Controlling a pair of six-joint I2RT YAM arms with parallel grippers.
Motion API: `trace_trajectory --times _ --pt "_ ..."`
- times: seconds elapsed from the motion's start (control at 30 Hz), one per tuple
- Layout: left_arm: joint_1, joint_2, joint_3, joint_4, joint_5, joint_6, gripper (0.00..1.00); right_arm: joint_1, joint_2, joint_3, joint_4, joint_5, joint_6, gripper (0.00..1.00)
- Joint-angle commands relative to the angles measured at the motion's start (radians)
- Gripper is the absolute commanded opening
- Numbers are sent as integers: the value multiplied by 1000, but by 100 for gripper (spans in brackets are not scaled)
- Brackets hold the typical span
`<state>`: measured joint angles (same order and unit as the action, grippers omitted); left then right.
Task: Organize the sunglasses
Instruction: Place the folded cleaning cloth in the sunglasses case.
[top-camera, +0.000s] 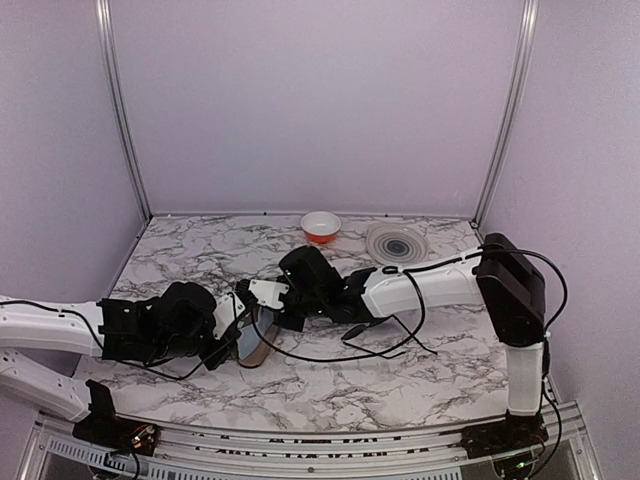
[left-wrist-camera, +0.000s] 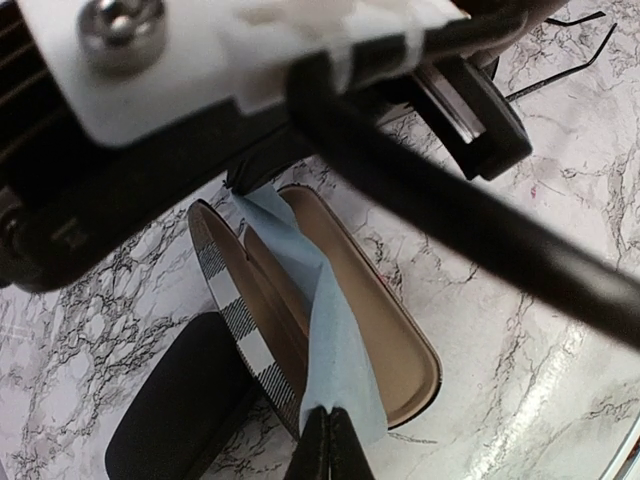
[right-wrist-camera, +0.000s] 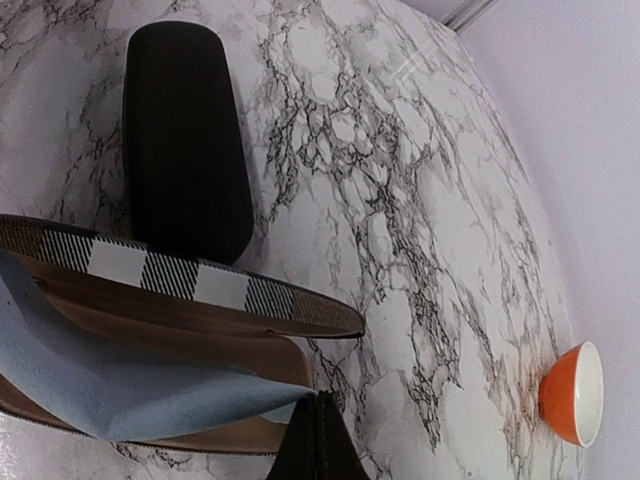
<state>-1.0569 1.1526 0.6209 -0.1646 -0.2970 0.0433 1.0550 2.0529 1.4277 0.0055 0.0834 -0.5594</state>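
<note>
The left tool (left-wrist-camera: 325, 440) is pinched shut on one end of a blue cloth (left-wrist-camera: 330, 330) that drapes out of the open plaid case (left-wrist-camera: 240, 310). A black case (left-wrist-camera: 180, 410) lies just to this tool's left. The right tool (right-wrist-camera: 315, 440) is clamped on the cloth's other end. The sunglasses (top-camera: 362, 328) seem to lie on the tabletop (top-camera: 400, 400) well to the right of the right tool, partly hidden under its forearm. They are probably light, with thin wire that bends easily and slick lenses that scratch. The bridge or a hinge corner looks the safest hold, taken gently.
</note>
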Motion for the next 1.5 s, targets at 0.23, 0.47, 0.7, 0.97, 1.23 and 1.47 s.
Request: trace_trajectory --times 0.23,0.47,0.7,0.97,1.23,1.47 --pt "-7 56 2 -33 13 -34 0 -19 51 67 41 -27 -16 1" --pt "-11 53 -3 -42 2 -47 0 -20 65 81 53 -44 -19 1" --pt "-23 72 -1 -62 0 -50 0 -20 64 54 55 -52 -6 0" --pt "-40 140 22 -82 -10 -44 0 -21 54 10 65 -42 1 0" --pt "-51 186 42 -88 -11 -37 0 -27 47 -25 69 -42 4 0" --pt "-56 210 59 -92 -3 -34 0 -29 46 -35 62 -33 -6 0"
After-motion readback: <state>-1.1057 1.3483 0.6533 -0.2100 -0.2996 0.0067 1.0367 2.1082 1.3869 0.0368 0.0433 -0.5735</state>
